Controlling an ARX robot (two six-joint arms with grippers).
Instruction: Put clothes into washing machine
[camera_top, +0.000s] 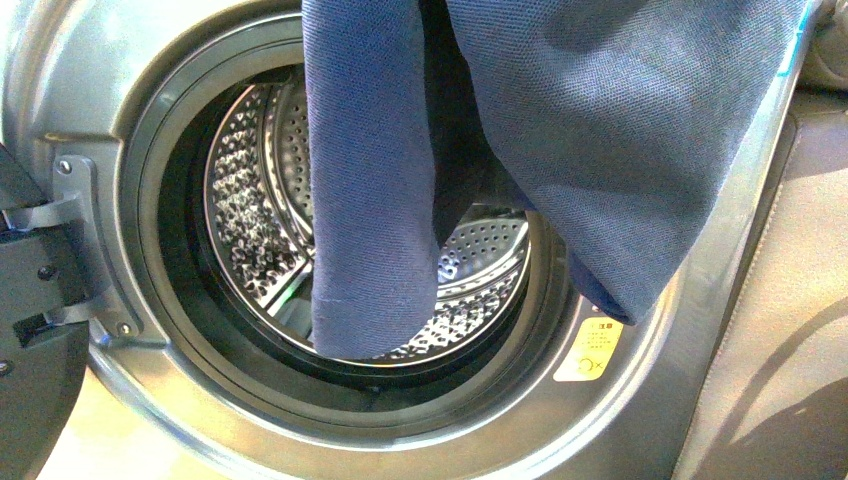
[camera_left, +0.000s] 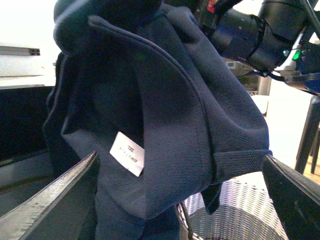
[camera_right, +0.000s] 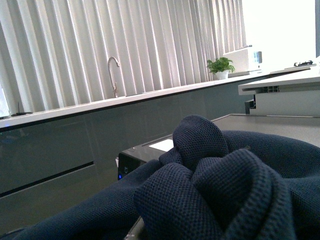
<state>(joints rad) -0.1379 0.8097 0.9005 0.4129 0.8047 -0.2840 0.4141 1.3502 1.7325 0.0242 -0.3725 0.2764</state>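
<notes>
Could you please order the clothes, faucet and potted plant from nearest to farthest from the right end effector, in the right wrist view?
1. clothes, bunched up in the foreground.
2. faucet, on the counter behind.
3. potted plant, farther along that counter.

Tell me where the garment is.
Front view: the garment hangs from above before the open washer, its left fold dangling across the drum mouth.

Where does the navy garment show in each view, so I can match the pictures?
Front view: the clothes hang from the top edge across the washing machine porthole.
Left wrist view: the clothes fill the centre, white label showing.
Right wrist view: the clothes bunch in the near foreground.
Shared landmark: only its fine navy weave.
</notes>
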